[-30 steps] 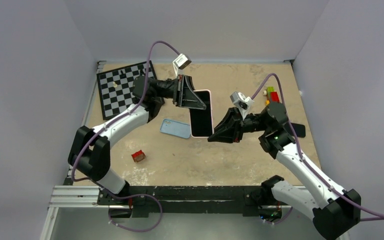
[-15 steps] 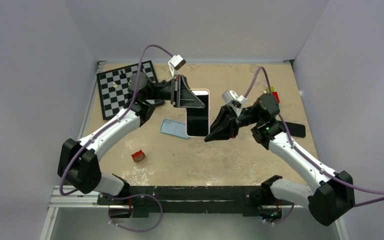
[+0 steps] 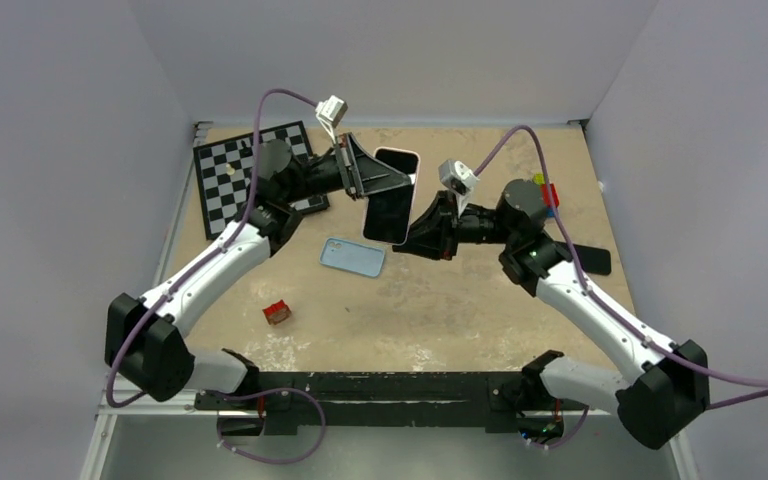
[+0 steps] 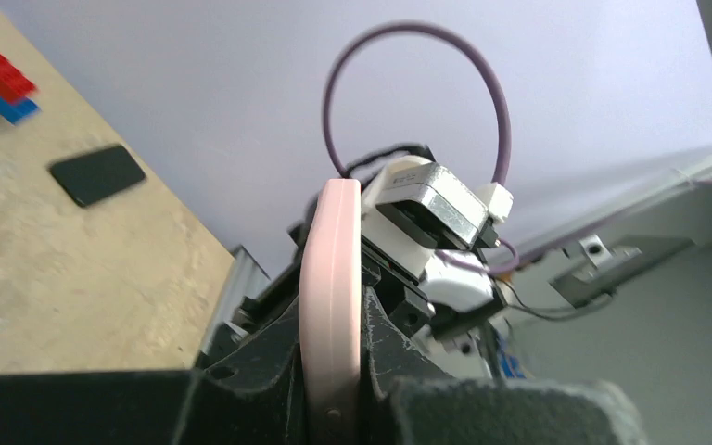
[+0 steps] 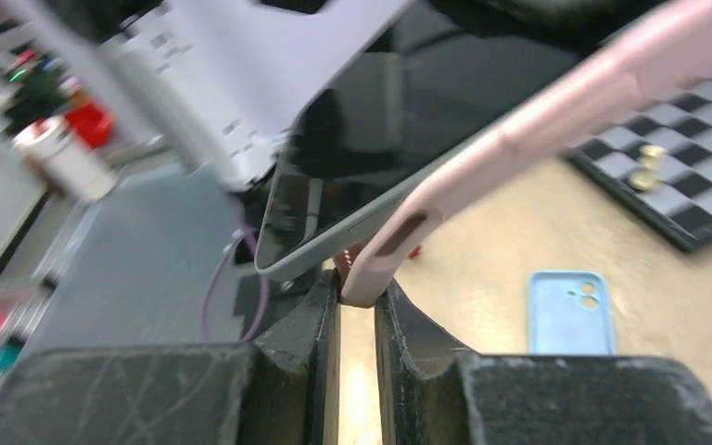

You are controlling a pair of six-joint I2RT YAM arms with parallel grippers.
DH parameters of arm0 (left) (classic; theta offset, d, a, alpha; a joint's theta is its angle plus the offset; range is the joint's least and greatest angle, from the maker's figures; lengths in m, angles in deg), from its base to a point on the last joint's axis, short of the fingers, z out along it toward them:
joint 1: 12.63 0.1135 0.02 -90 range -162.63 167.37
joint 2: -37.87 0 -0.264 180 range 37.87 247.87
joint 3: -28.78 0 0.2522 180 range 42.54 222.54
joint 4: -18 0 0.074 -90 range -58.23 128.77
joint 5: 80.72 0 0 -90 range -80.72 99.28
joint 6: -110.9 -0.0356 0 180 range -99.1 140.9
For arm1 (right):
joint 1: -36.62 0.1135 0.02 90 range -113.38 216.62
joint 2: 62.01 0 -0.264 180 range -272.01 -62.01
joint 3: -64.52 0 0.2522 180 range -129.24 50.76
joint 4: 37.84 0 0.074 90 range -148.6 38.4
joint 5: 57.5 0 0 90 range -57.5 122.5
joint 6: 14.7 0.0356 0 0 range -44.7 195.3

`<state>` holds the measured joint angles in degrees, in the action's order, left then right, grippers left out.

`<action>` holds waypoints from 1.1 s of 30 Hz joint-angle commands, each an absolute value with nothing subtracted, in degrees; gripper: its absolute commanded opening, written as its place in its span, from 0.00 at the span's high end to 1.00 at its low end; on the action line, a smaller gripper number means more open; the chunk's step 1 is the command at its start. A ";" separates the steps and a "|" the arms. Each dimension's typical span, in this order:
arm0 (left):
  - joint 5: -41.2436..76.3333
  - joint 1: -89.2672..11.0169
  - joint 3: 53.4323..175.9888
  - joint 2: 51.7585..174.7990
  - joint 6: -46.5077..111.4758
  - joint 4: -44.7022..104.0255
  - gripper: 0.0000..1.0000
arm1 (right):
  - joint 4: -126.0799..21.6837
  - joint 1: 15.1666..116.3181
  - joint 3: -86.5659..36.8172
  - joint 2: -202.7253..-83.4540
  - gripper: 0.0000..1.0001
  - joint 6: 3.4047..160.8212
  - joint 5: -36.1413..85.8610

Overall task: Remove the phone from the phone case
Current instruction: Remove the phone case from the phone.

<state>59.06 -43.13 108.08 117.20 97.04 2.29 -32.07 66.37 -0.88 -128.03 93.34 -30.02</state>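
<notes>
Above the table (image 3: 480, 310), toward the top view's upper centre, the phone (image 3: 388, 208) sits higher and more tilted than before. Left gripper (image 3: 398, 183) clamps the pink phone case (image 5: 556, 111) — right gripper (image 5: 357, 295) pinches its corner, peeling it away.

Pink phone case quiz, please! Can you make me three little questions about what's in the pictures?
1. True or false: the pink phone case lies flat on the table.
2. What colour is the spare case lying on the table? A blue, B green, C yellow.
3. How many end effectors grip the pink phone case?
Key: 1 false, it is held up in the air. 2 A. 3 two: the left end effector and the right end effector.
</notes>
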 commanded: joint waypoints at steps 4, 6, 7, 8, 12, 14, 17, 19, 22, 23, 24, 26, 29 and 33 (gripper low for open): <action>39.96 -47.17 103.57 105.17 87.71 18.67 1.00 | -36.60 67.52 1.63 -119.52 1.00 98.77 22.71; 35.09 -47.10 100.98 103.50 88.16 15.45 1.00 | -36.25 67.49 3.26 -118.20 0.98 101.83 16.68; 33.01 -47.08 99.92 102.92 88.73 14.03 1.00 | -35.43 67.49 4.41 -117.44 0.93 103.33 13.43; 30.94 -47.07 98.83 102.21 89.32 12.31 1.00 | -33.97 67.52 5.84 -116.60 0.85 104.92 9.68; 23.57 -46.98 94.09 100.26 92.01 3.87 1.00 | -21.83 67.47 13.75 -112.76 0.52 111.40 -1.64; 21.51 -46.98 91.70 100.46 94.75 -3.11 1.00 | -17.46 68.05 16.29 -112.01 0.42 112.25 -4.46; 21.16 -46.94 89.70 102.41 99.94 -11.16 1.00 | -14.42 69.67 18.10 -111.60 0.38 111.84 -4.92; 22.58 -46.89 89.84 103.81 101.83 -13.77 1.00 | -13.22 70.43 18.57 -110.95 0.37 112.36 -3.54; 24.77 -46.89 89.65 103.89 101.66 -13.23 1.00 | -18.28 70.52 17.06 -109.02 0.39 113.43 2.28; 25.09 -46.85 89.28 103.40 101.17 -12.50 1.00 | -25.10 70.53 15.40 -108.55 0.42 113.83 6.01; 25.18 -46.85 88.87 102.55 100.51 -11.42 1.00 | -30.41 70.45 13.85 -108.17 0.45 114.61 9.58; 25.28 -46.85 88.17 100.91 98.18 -8.81 1.00 | -36.28 70.21 11.33 -108.08 0.52 115.50 11.62; 26.64 -46.81 88.78 99.12 93.37 -3.26 1.00 | -37.81 70.22 9.86 -107.88 0.62 118.47 9.17; 28.02 -46.64 89.83 98.04 88.43 2.01 1.00 | -36.11 70.28 8.35 -109.04 0.73 121.38 3.79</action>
